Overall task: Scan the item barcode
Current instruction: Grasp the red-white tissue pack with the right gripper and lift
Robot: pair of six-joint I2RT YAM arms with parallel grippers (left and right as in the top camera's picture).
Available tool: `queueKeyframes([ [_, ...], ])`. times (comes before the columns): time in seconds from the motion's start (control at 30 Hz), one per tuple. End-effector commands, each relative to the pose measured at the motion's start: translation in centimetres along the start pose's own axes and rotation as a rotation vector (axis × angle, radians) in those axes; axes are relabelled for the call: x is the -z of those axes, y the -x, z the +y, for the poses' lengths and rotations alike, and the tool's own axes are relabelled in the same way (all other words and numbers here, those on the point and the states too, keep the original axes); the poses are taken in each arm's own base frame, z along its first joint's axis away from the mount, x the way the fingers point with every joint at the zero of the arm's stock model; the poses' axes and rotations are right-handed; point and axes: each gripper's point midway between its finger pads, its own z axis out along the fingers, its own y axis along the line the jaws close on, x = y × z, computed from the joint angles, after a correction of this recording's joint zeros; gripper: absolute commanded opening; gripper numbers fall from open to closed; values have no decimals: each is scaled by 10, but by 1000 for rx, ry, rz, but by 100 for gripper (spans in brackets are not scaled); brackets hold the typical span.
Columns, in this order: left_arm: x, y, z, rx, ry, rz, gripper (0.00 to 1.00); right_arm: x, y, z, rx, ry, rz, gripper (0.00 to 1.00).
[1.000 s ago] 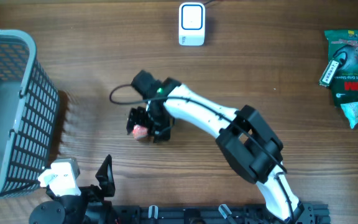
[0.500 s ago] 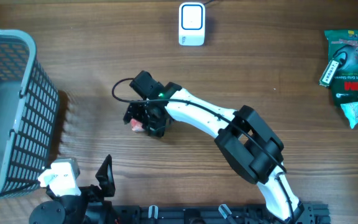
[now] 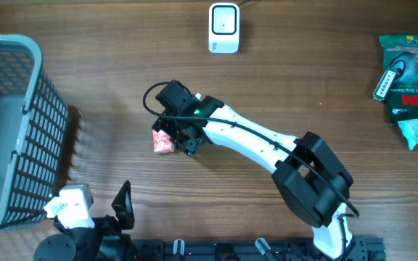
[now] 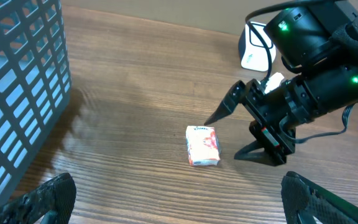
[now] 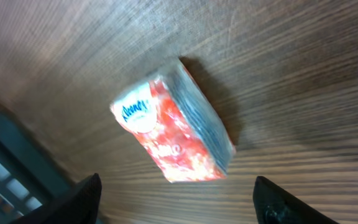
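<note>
left wrist view, nearest first: what was the left arm doing? — kim

parked raised at the near edge of the brown wooden table [image 4: 135, 74], its left gripper [image 4: 176, 183] spread wide and holding nothing. — jo

and the item? — kim

the small red-and-white soft tissue pack [image 4: 202, 145] lay flat on the wood just beyond, well apart from the grey plastic lattice basket [image 4: 17, 93] on the left. nothing gripped it. the right gripper [image 4: 225, 142] hovered just beside it with jaws apart, the pack at their mouth and untouched as far as i could tell. in the right wrist view it lay on the wood ahead of the two dark fingers. — jo

the right arm's pose? — kim

stretched long across the table from the near right side, wrist tipped down toward the pack. — jo

so how far along? — kim

early, i judged. nothing was lifted and no barcode had been presented. the white boxy barcode scanner [image 4: 253, 53] stood at the far edge, well apart from the pack. what was left: grasp it, carry it over, turn the code to the scanner's face. i couldn't see a barcode on any visible side. — jo
</note>
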Motion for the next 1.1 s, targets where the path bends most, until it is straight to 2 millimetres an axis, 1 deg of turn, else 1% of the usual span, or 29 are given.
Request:
queueKeyframes([
  [0.0,1,1,1,-10,6,-11,100,-5,8,-6,-69,-18,-37,78],
  [0.07,1,1,1,-10,6,-11,100,-12,1,-16,-170,-37,-6,78],
  [0.2,1,1,1,-10,6,-11,100,-25,-6,-29,-226,-37,38,79],
  [0.27,1,1,1,-10,6,-11,100,-27,-6,-30,-242,-31,39,79],
  [0.37,1,1,1,-10,6,-11,100,-27,-13,-18,-231,12,85,79],
  [0.43,1,1,1,-10,6,-11,100,-26,-12,-14,-234,29,84,79],
  [0.5,1,1,1,-10,6,-11,100,-30,-11,-16,-280,20,85,76],
  [0.63,1,1,1,-10,6,-11,100,-47,-15,-28,-321,-25,122,74],
  [0.67,1,1,1,-10,6,-11,100,-52,-19,-30,-342,-33,150,71],
  [0.73,1,1,1,-10,6,-11,100,-62,-19,-34,-347,-41,162,65],
  [0.77,1,1,1,-10,6,-11,100,-65,-18,-38,-349,-52,156,57],
  [0.83,1,1,1,-10,6,-11,100,-68,-12,-41,-313,-58,120,33],
  [0.87,1,1,1,-10,6,-11,100,-68,-8,-42,-276,-56,103,27],
  [0.9,1,1,1,-10,6,-11,100,-68,-6,-42,-235,-52,97,22],
  [0.93,1,1,1,-10,6,-11,100,-68,-4,-41,-181,-46,97,10],
  [0.97,1,1,1,-10,6,-11,100,-67,-2,-41,-113,-41,99,4],
  [1.0,1,1,1,-10,6,-11,100,-64,-2,-39,-38,-27,126,4],
  [1.07,1,1,1,-10,6,-11,100,-49,-15,-34,74,20,267,4],
])
